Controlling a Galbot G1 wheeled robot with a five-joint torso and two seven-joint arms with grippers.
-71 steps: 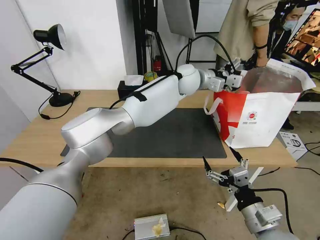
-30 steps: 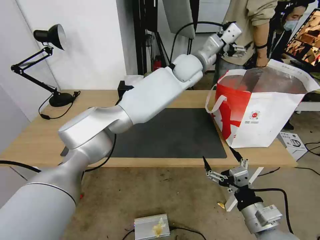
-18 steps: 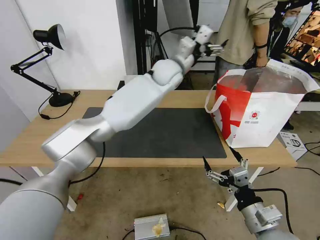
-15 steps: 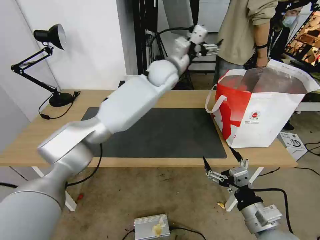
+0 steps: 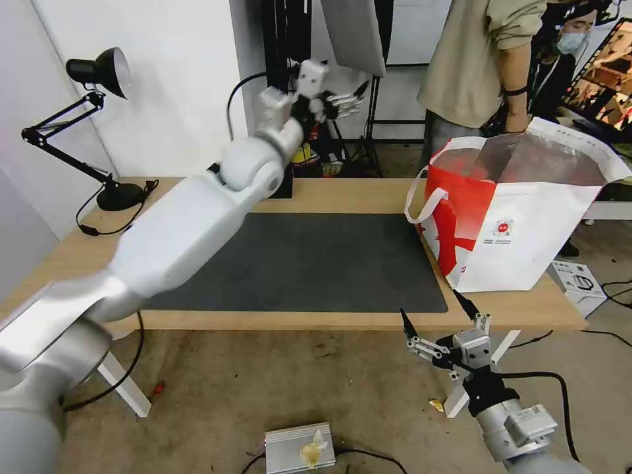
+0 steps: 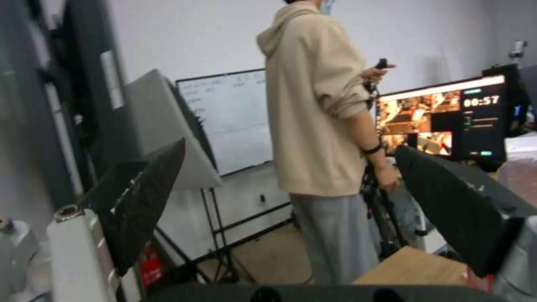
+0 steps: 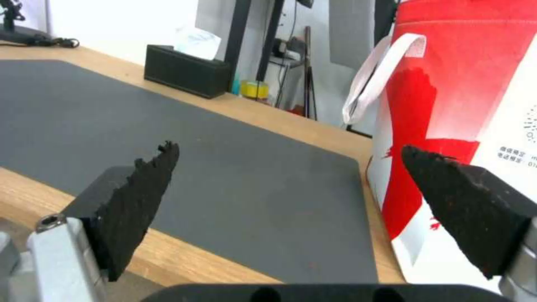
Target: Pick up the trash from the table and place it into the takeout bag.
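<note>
Table (image 5: pixel 368 194) w/ dark grey mat (image 5: pixel 316 263) across its middle; mat top bare. Takeout bag (image 5: pixel 520 237) stands upright on the table's right end, just beside the mat edge, mouth open, foil lining showing, white loop handle (image 7: pixel 375 75) hanging on its left side. Trash can't be made out, bag interior mostly hidden. Left arm stretches up over the table's back edge; left gripper (image 5: pixel 342 104) raised high, well left of the bag, fingers apart, nothing betw. them. Right gripper (image 5: pixel 440 316) is just in front of the table's front edge, above table height, near the bag's corner, fingers spread wide, empty. Black tissue box (image 7: pixel 187 69) at the table's back edge.
</note>
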